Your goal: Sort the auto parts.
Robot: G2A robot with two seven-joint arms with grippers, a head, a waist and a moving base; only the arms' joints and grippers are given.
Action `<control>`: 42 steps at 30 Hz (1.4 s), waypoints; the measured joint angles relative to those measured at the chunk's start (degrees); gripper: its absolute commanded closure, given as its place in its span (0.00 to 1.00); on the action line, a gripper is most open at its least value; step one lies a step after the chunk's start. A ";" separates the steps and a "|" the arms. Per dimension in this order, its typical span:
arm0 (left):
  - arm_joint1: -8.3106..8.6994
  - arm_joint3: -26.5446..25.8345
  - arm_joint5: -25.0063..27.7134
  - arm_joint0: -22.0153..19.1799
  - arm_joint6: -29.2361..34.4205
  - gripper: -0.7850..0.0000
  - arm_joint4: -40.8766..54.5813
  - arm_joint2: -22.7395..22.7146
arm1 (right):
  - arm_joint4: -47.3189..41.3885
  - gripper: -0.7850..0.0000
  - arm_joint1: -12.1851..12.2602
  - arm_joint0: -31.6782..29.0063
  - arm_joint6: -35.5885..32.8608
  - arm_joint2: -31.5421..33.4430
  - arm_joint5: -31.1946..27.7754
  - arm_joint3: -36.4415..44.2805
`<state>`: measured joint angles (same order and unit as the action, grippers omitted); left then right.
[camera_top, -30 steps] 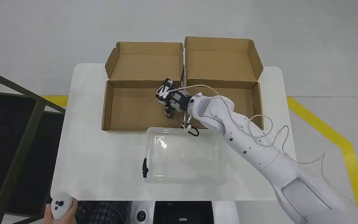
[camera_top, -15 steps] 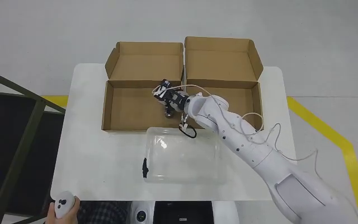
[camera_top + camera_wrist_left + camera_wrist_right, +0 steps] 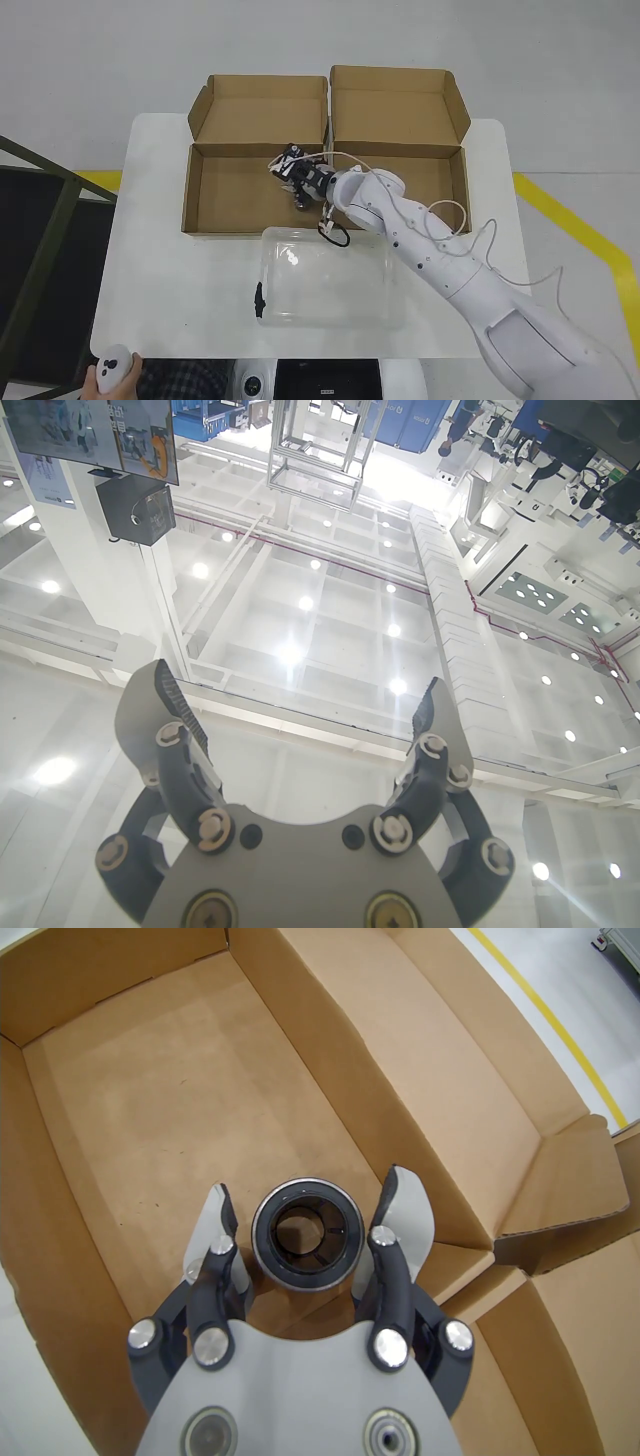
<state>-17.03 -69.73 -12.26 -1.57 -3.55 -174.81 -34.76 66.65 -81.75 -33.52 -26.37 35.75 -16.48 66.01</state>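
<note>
One round, steel-rimmed bearing [image 3: 305,1278] sits in the cardboard box [image 3: 150,1103] — right pincer [image 3: 308,1184] apart around it.

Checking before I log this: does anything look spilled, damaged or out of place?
Nothing stands out. The metal ring sits intact in the cardboard box between the right gripper's open fingers; a small black piece lies at the clear bin's wall.

The white right arm [image 3: 420,235] hides part of one brown cardboard box [image 3: 445,172]; the black bit [image 3: 259,298] on the clear plastic bin [image 3: 330,290] is unidentifiably small.
</note>
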 measured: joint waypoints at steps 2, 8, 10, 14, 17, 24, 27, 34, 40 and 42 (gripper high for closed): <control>0.00 0.00 0.00 0.00 0.00 0.00 0.00 0.00 | 0.30 0.27 0.07 -0.34 0.28 0.67 -0.20 0.95; 0.00 0.00 0.00 0.00 0.00 0.00 0.00 0.00 | 2.86 0.18 1.32 -3.27 0.88 3.75 -1.49 8.64; 0.00 0.00 0.00 0.00 0.00 0.00 0.00 0.00 | 3.92 0.16 2.07 -5.10 0.42 5.42 -2.10 12.62; 0.00 0.00 0.00 0.00 0.00 0.00 0.00 0.00 | 5.72 0.05 3.71 -9.46 -0.46 9.16 -4.07 20.49; 0.00 0.00 0.00 0.00 0.00 0.00 0.00 0.00 | 6.88 0.00 5.02 -13.57 -0.74 12.35 -6.01 26.66; 0.00 0.00 0.00 0.00 0.00 0.00 0.00 0.00 | 8.74 0.00 7.73 -23.75 1.84 19.82 -11.67 37.79; 0.00 0.00 0.00 0.00 0.00 0.00 0.00 0.00 | 9.35 0.00 8.72 -27.99 4.19 22.92 -14.09 40.82; 0.00 0.00 0.00 0.00 0.00 0.00 0.00 0.00 | 11.47 0.00 10.89 -38.45 11.30 31.59 -17.22 44.97; 0.00 0.00 0.00 0.00 0.00 0.00 0.00 0.00 | 12.72 0.00 12.40 -45.93 17.66 40.13 -18.66 46.28; 0.00 0.00 0.00 0.00 0.00 0.00 0.00 0.00 | 13.47 0.00 12.79 -48.00 19.73 42.63 -18.88 46.59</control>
<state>-17.03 -69.73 -12.26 -1.57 -3.55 -174.81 -34.76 80.12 -68.96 -81.51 -6.64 78.38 -35.36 112.60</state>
